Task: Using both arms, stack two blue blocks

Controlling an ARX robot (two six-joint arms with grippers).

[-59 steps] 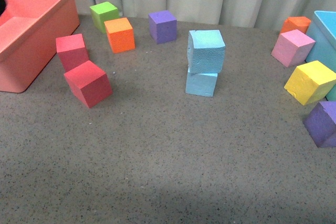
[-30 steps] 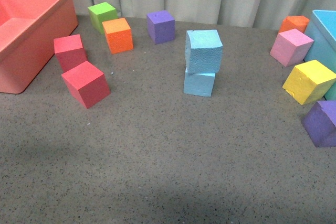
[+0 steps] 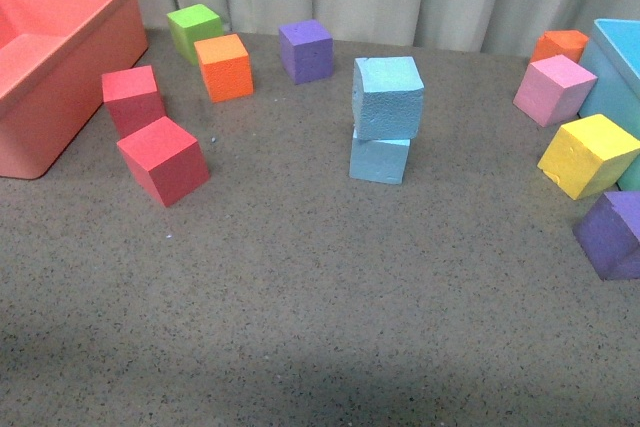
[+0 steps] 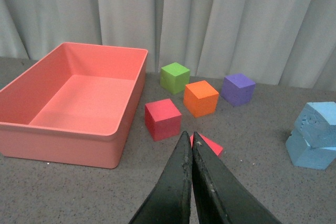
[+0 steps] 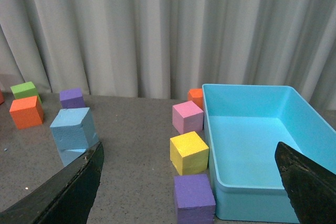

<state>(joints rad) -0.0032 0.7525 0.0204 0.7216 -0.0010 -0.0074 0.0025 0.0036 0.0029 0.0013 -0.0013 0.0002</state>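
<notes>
The two blue blocks stand stacked in the middle of the table. The upper block (image 3: 388, 97) sits slightly twisted on the lower block (image 3: 380, 159). Neither arm shows in the front view. In the left wrist view my left gripper (image 4: 189, 136) is shut with nothing in it, well apart from the upper block (image 4: 317, 123) and lower block (image 4: 307, 156). My right gripper (image 5: 189, 147) is open and empty, its fingers (image 5: 79, 182) spread wide. The upper block (image 5: 73, 128) stands off to one side of it.
A salmon bin (image 3: 60, 97) sits at the left and a teal bin (image 3: 615, 57) at the right. Two red cubes (image 3: 163, 159), a green one (image 3: 196, 29), an orange one (image 3: 226, 67) and a purple one (image 3: 306, 50) lie left of the stack. Pink (image 3: 556, 90), yellow (image 3: 588, 155) and purple (image 3: 612, 235) cubes line the teal bin.
A dark shape at the far left over the salmon bin a second ago is gone. The blue stack has not moved.
</notes>
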